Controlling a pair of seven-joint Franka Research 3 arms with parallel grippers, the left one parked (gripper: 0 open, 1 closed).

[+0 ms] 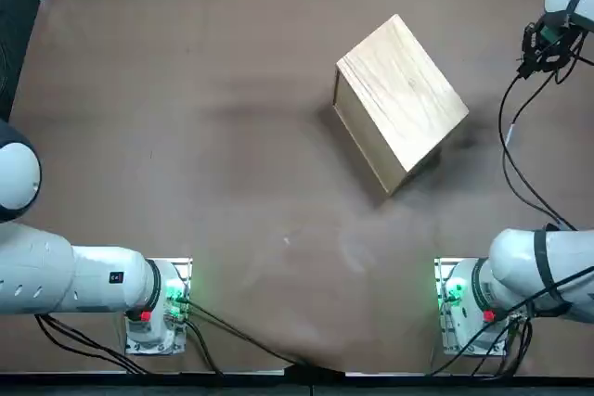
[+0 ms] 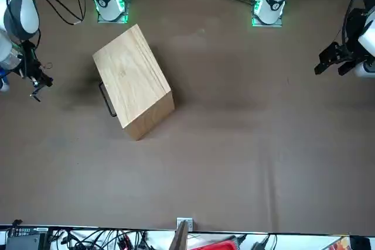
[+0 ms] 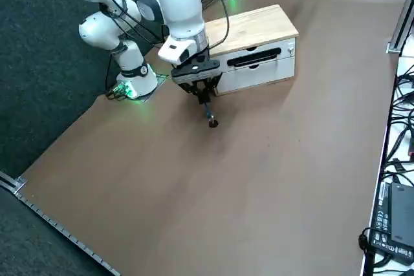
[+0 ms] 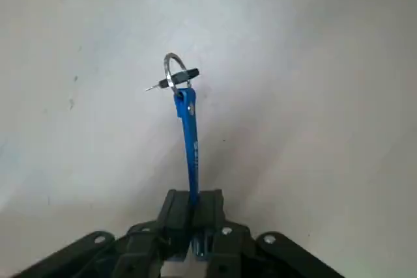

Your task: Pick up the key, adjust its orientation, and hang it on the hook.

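Note:
My right gripper [image 4: 193, 218] is shut on a narrow blue strap [image 4: 189, 142]. At the strap's far end a metal ring carries the small dark key [image 4: 173, 81], which sticks out sideways. In the right side view the gripper [image 3: 204, 97] hangs above the table just in front of the wooden box [image 3: 255, 28], with the key [image 3: 212, 121] dangling below it, clear of the surface. A black handle [image 3: 253, 58] and a small fitting [image 3: 291, 48] sit on the box's side face. From overhead the gripper [image 1: 538, 53] is at the far right edge, beside the box [image 1: 401, 99].
The brown table [image 1: 186, 136] stretches wide to the left of the box. A black cable [image 1: 520, 164] loops down from the right arm. Cables and devices [image 3: 394, 211] line the table's far edge.

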